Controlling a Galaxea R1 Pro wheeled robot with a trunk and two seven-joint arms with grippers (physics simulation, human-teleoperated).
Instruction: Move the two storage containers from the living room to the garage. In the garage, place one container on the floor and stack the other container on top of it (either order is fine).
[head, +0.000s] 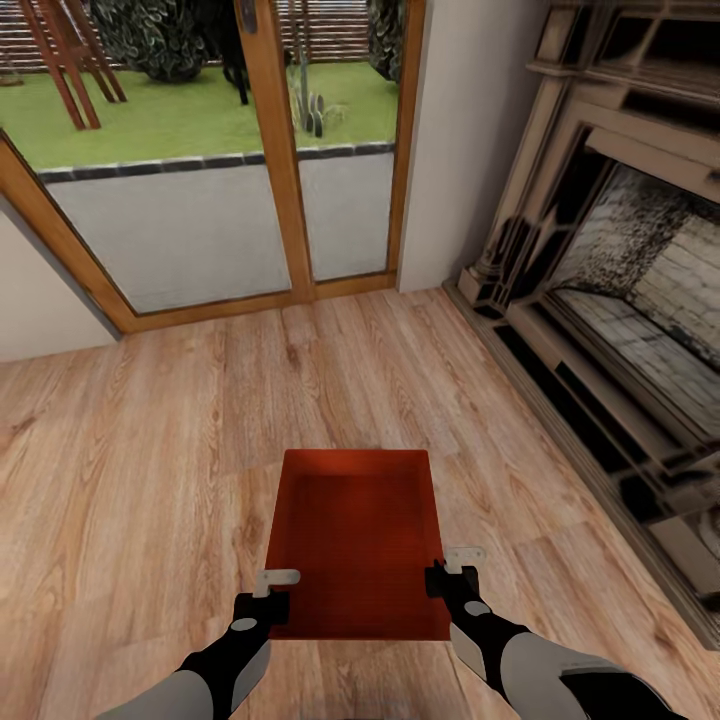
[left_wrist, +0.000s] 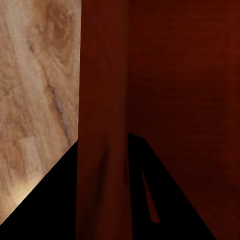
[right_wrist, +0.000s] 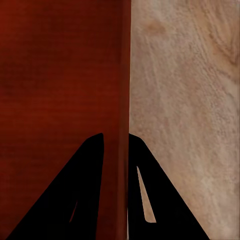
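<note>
One smooth red-orange box held over wood planks.
Our left gripper (head: 268, 596) and right gripper (head: 447, 573) each pinch a side wall of the single storage container (head: 355, 540); beyond lie a glass door (head: 225, 160) and one stone fireplace (head: 625, 300).

The left claw (left_wrist: 102, 165) straddles the storage container's (left_wrist: 185, 75) red wall (wood-plank floor (left_wrist: 35, 90) beside).

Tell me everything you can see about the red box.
The box is a plain red-orange rectangular container, open-topped and empty, with straight smooth walls, sitting level over the wood floor. The left gripper pinches its left wall and the right gripper its right wall, each with one finger inside and one outside. Whether it rests on the floor or is lifted is unclear.
</note>
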